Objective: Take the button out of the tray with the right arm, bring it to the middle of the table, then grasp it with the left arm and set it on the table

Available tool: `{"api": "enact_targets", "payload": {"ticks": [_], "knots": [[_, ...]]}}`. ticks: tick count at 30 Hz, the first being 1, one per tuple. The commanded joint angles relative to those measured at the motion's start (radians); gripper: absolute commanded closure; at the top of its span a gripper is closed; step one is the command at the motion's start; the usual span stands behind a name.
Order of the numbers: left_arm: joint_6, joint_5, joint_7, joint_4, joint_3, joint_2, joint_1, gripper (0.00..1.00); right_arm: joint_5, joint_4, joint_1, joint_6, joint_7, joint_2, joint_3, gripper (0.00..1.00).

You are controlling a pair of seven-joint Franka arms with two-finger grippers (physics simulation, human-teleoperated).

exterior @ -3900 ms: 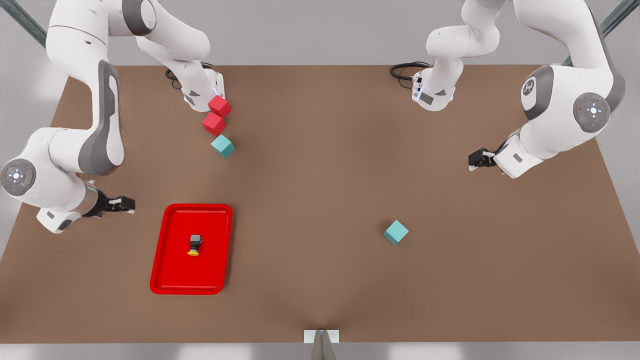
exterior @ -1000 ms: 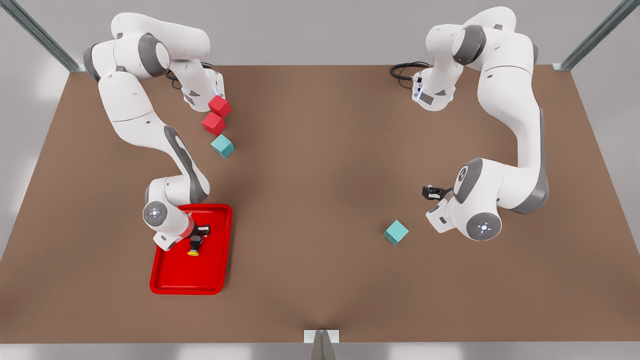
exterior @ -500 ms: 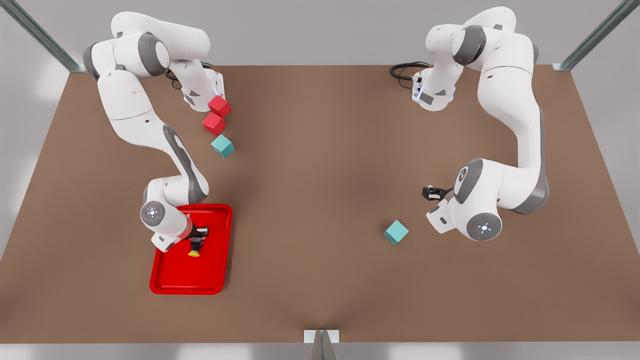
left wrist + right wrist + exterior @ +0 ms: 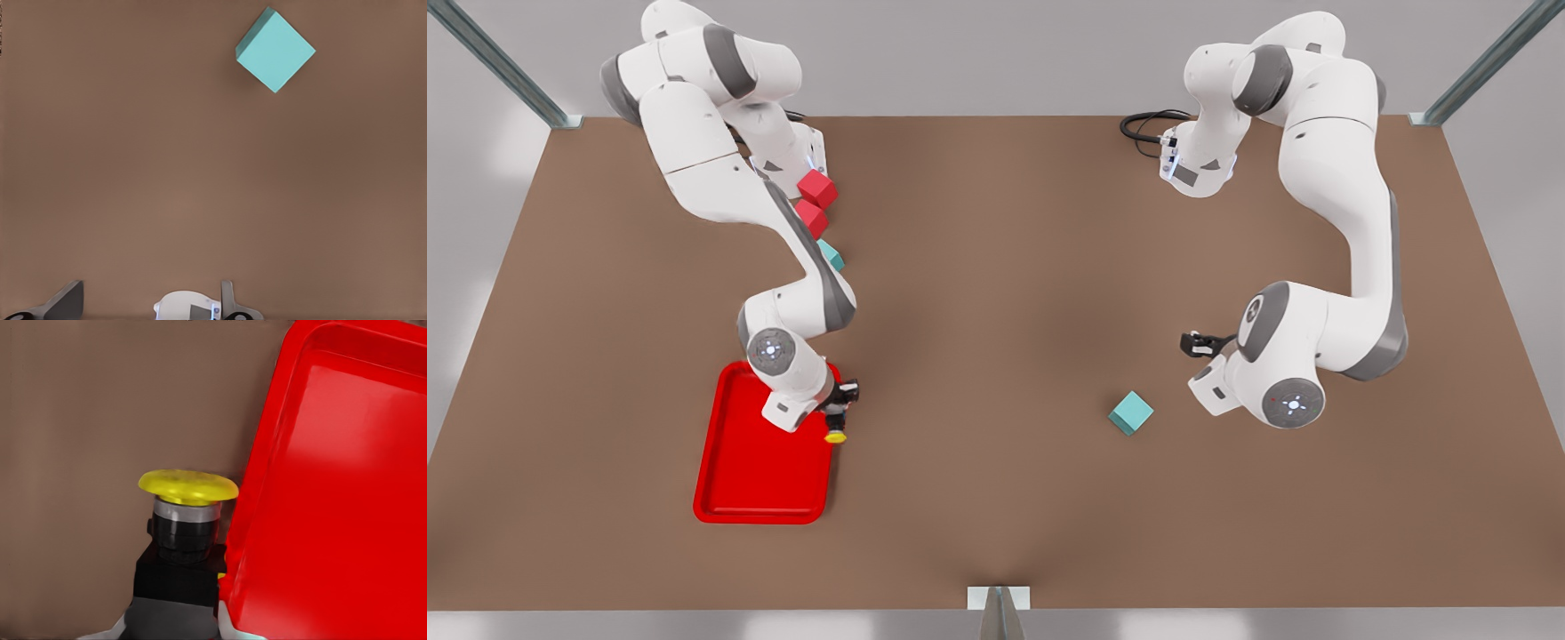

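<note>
The button (image 4: pixel 836 427), a yellow cap on a dark boxy body, hangs over the right-hand rim of the red tray (image 4: pixel 729 480) as the front view shows it, cap pointing toward the table's front edge. My right gripper (image 4: pixel 841 402) is shut on its dark body. The right wrist view has the button (image 4: pixel 187 520) between the fingers of the right gripper (image 4: pixel 175 625), with the tray's rim (image 4: pixel 267 487) close beside it. My left gripper (image 4: pixel 1192 342) waits open at the front view's right, above bare brown table (image 4: pixel 996 356). Its fingers (image 4: pixel 67 303) are spread wide with nothing between them.
A teal cube (image 4: pixel 1131 412) lies near the left gripper and also appears in the left wrist view (image 4: pixel 275 49). Two red cubes (image 4: pixel 816 188) and a second teal cube (image 4: pixel 831 255), half hidden by the right arm, sit at the back left. A black cable (image 4: pixel 1147 124) lies at the back.
The right gripper closed on the button in the tray's middle, then carried it toward the front view's right to the tray's rim. The left arm has barely moved.
</note>
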Motion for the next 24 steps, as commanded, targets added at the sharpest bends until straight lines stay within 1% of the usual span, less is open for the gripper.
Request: {"api": "enact_targets", "payload": {"ticks": [1,3,6,7,9,12,16,17,21,22,23,24], "knots": [[0.0,-0.001,0.007,0.0,0.001,-0.001,0.001,0.0,0.024,0.026,0.08,-0.107,0.408,0.001,-0.003,0.62],[0.0,-0.001,0.007,0.0,0.001,-0.001,0.001,0.0,0.068,0.095,0.193,-0.125,0.551,0.032,-0.012,0.62],[0.0,-0.001,0.007,-0.001,0.002,-0.001,0.001,0.0,0.081,0.268,0.29,-0.162,0.695,0.141,-0.015,0.63],[0.0,0.001,0.007,0.0,0.002,-0.001,0.003,0.0,0.088,0.313,0.33,-0.171,0.721,0.172,-0.038,0.62],[-0.004,0.001,0.007,0.0,0.002,-0.004,0.003,0.0,0.147,0.4,0.431,-0.175,0.755,0.227,-0.113,0.62],[-0.003,0.001,0.004,-0.001,0.002,-0.004,0.001,0.0,0.168,0.445,0.511,-0.178,0.847,0.268,-0.121,0.62],[0.019,0.001,0.002,-0.001,0.004,0.004,0.0,0.0,0.205,0.549,0.598,-0.181,0.941,0.34,-0.142,0.62],[0.017,-0.001,-0.004,-0.003,0.004,0.002,-0.003,0.0,0.211,0.561,0.624,-0.176,0.942,0.359,-0.159,0.62],[0.048,0.001,-0.009,-0.006,0.002,0.012,0.003,0.0,0.231,0.653,0.647,-0.173,1.022,0.44,-0.184,0.62],[0.05,0.004,-0.001,0.034,0.016,0.005,0.006,0.0,0.231,0.673,0.652,-0.173,1.023,0.459,-0.184,0.58],[0.05,0.004,-0.002,0.043,0.019,-0.001,0.015,0.0,0.231,0.686,0.652,-0.173,1.022,0.471,-0.188,0.0],[0.036,0.001,-0.002,0.048,0.014,-0.025,0.026,0.0,0.231,0.689,0.652,-0.171,1.02,0.472,-0.188,0.0]]}}
